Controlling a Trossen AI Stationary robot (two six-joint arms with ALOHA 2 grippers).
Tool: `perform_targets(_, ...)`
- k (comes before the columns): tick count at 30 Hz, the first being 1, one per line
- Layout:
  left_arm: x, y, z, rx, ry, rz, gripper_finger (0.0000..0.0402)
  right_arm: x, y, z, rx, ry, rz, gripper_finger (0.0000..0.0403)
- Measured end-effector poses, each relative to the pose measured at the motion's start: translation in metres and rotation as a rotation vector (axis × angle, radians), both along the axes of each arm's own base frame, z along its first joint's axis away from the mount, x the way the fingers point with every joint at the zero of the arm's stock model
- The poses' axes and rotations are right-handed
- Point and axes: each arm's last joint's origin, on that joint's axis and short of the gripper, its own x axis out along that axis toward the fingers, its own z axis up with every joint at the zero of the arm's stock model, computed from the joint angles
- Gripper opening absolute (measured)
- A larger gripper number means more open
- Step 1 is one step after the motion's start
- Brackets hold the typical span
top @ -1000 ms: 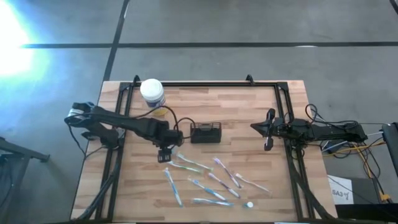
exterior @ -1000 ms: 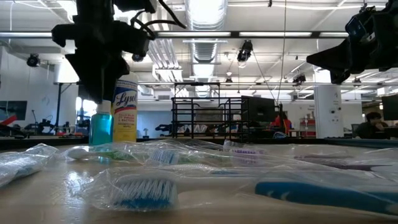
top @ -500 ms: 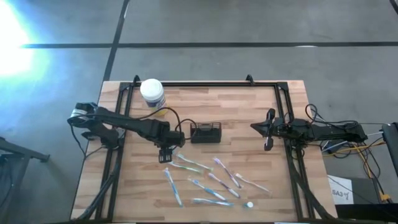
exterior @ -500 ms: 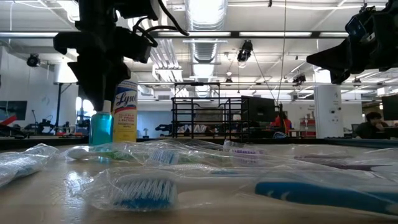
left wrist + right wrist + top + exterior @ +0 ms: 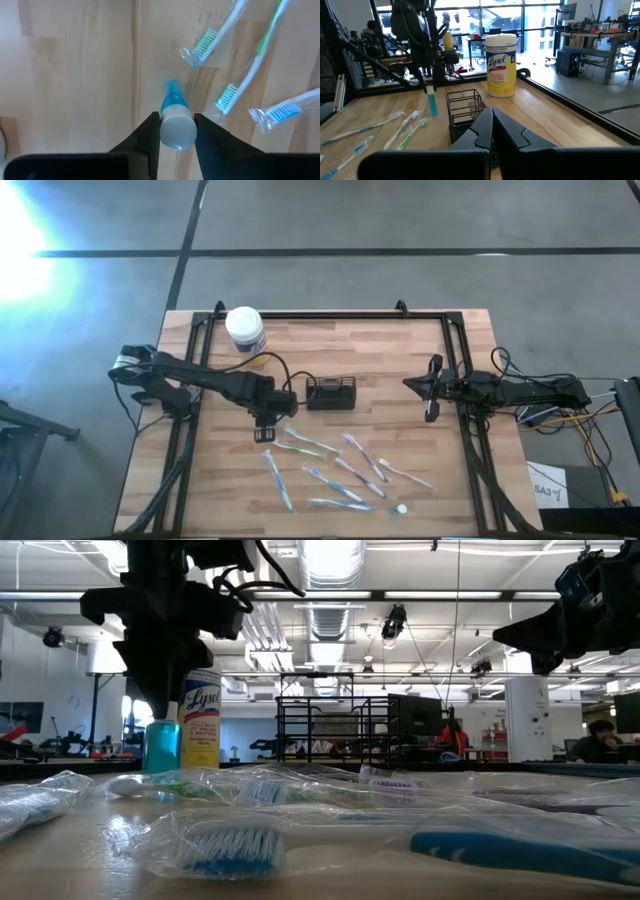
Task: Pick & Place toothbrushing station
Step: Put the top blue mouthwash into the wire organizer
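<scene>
The wooden counter (image 5: 330, 340) carries everything, with a black frame running along its far edge and down both sides. The left arm reaches in from the counter's left edge toward the middle, and its gripper (image 5: 266, 427) hangs just left of centre, pointing down; in the left wrist view its jaws are closed on the grey cap end of a blue tube (image 5: 175, 112), which stands upright between them with its lower end on the wood. The right arm lies low along the right edge of the counter, its gripper (image 5: 432, 402) well apart from the other objects, and in the right wrist view its two fingers (image 5: 480, 131) meet with no gap and nothing between them. A yellow wipes canister (image 5: 245, 332) with a white lid stands at the far left corner. The toothbrushing station (image 5: 331, 393), a small black slotted holder, sits near the middle of the counter, just right of the left gripper and apart from it. Near of the holder, wrapped toothbrushes (image 5: 345, 470) lie scattered across the near half of the counter, some green, some blue, some purple.
</scene>
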Motion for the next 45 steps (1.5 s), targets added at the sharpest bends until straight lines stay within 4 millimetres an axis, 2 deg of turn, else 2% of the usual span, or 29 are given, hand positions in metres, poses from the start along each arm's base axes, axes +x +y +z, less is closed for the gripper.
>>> perform_targets(7, -0.004, 0.000, 0.032, -0.013, -0.120, -0.052, 0.0095, 0.000, 0.000, 0.000, 0.000, 0.000, 0.000, 0.0008)
perform_targets(11, -0.021, 0.002, 0.053, -0.020, -0.248, -0.078, 0.0095, 0.000, 0.000, 0.000, 0.000, 0.001, 0.000, 0.0008)
perform_targets(14, -0.038, 0.004, 0.058, -0.028, -0.350, -0.099, 0.0095, 0.000, 0.000, 0.000, -0.001, 0.005, 0.000, 0.0008)
perform_targets(18, -0.066, 0.007, 0.053, -0.070, -0.465, -0.109, 0.0095, 0.000, 0.000, -0.001, -0.001, 0.007, 0.001, 0.0008)
perform_targets(24, -0.103, 0.012, 0.038, -0.142, -0.621, -0.011, 0.0095, 0.000, 0.000, -0.001, -0.001, 0.007, 0.001, 0.0008)
perform_targets(30, -0.129, 0.015, 0.028, -0.198, -0.829, 0.002, 0.0095, 0.000, 0.000, -0.001, -0.001, 0.007, 0.001, 0.0008)
perform_targets(36, -0.141, 0.017, 0.016, -0.244, -0.983, 0.071, 0.0095, 0.000, 0.000, -0.001, -0.001, 0.008, 0.000, 0.0008)
perform_targets(45, -0.137, 0.017, -0.010, -0.259, -1.220, 0.058, 0.0095, 0.000, 0.000, -0.001, 0.000, 0.008, 0.000, 0.0008)
